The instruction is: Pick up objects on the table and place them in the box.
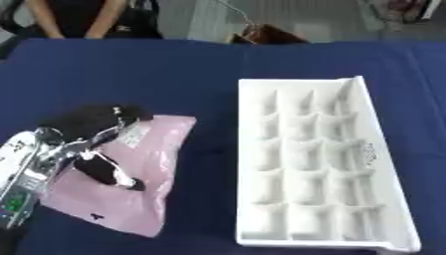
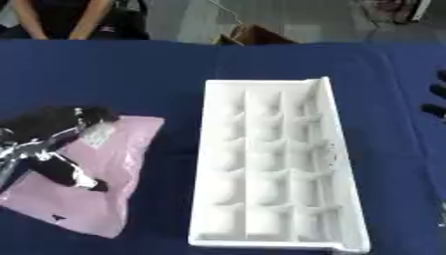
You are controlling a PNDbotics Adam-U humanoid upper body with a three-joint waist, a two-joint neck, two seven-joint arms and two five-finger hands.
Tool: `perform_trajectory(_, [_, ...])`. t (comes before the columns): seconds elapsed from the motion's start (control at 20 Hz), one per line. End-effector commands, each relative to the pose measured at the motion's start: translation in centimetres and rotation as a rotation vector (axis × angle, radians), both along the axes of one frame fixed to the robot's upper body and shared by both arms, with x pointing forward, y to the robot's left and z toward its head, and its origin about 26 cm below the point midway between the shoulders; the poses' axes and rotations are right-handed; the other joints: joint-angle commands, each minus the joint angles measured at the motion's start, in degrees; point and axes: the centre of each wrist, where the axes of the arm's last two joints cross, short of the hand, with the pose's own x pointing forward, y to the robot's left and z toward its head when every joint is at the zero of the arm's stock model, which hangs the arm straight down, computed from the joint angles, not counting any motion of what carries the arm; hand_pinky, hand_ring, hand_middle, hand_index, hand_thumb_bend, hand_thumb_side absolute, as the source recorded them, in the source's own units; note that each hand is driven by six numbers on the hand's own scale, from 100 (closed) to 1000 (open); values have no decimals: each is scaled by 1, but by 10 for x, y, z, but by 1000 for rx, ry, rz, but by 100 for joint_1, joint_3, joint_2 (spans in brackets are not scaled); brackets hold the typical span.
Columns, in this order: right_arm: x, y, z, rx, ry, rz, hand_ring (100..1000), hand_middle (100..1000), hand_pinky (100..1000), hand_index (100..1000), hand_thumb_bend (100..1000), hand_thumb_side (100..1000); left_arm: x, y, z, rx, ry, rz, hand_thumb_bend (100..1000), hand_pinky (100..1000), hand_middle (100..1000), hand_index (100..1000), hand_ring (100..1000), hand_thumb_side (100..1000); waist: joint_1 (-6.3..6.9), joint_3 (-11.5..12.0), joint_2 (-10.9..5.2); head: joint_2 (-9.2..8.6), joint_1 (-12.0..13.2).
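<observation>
Left hand (image 1: 87, 144) on pink bag (image 1: 139, 194), fingers spread open; white box (image 1: 383, 199) empty; right hand's (image 2: 435, 99) fingers unclear.

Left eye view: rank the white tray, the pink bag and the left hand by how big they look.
1. white compartment tray, largest.
2. pink bag.
3. left hand, smallest, though it sits nearer the camera and its arm runs out of view, so this is less sure.

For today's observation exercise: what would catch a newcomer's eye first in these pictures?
First, the white compartment tray, lying lengthwise right of centre on the blue table, with nothing visible in its cells. Next, the pink bag at lower left, with the robot's left hand on it, dark fingers spread over the plastic.
</observation>
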Motion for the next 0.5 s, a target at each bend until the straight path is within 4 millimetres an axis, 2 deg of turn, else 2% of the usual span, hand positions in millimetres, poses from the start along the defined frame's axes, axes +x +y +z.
perform_trajectory(0.05, [-2, 1, 9, -5, -34, 7, 843, 836, 750, 940, 100, 941, 1, 2, -6, -45, -80, 38, 793, 609, 688, 814, 540, 353, -25, 8, -87, -54, 26])
perform_trajectory(0.1, [-2, 1, 9, -5, -34, 9, 843, 836, 750, 940, 100, 922, 1, 2, -10, -63, -103, 48, 758, 517, 593, 718, 436, 309, -35, 8, -86, -54, 30])
perform_trajectory(0.15, [-2, 1, 9, -5, -34, 10, 843, 836, 750, 940, 100, 922, 2, 1, -14, -78, -125, 57, 758, 517, 593, 718, 436, 309, -45, 6, -86, -57, 34])
perform_trajectory(0.2, [-2, 1, 9, -5, -35, 11, 843, 836, 750, 940, 100, 921, 3, 1, -18, -86, -146, 65, 673, 342, 430, 535, 243, 203, -54, 2, -86, -57, 38])
perform_trajectory(0.25, [-2, 1, 9, -5, -36, 11, 843, 836, 750, 940, 100, 921, 5, 1, -21, -91, -165, 74, 681, 357, 444, 550, 257, 213, -62, -4, -87, -56, 43])
perform_trajectory(0.3, [-2, 1, 9, -5, -36, 11, 843, 836, 750, 940, 100, 920, 6, 2, -25, -92, -183, 83, 532, 163, 305, 415, 108, 100, -65, -8, -90, -52, 51])
perform_trajectory(0.35, [-2, 1, 9, -5, -36, 10, 843, 836, 750, 940, 100, 921, 8, 4, -28, -92, -199, 95, 462, 100, 266, 379, 100, 100, -66, -13, -92, -47, 58])
perform_trajectory(0.4, [-2, 1, 9, -5, -36, 11, 843, 836, 750, 940, 100, 920, 9, 5, -30, -89, -211, 102, 400, 100, 201, 311, 100, 100, -64, -17, -93, -44, 61])
perform_trajectory(0.45, [-2, 1, 9, -6, -36, 12, 842, 836, 750, 940, 100, 921, 10, 7, -32, -78, -221, 108, 375, 100, 183, 282, 100, 100, -61, -22, -94, -39, 60])
perform_trajectory(0.5, [-2, 2, 9, -6, -35, 12, 842, 836, 750, 940, 100, 921, 12, 8, -33, -70, -231, 111, 306, 100, 169, 258, 100, 100, -58, -24, -96, -34, 61])
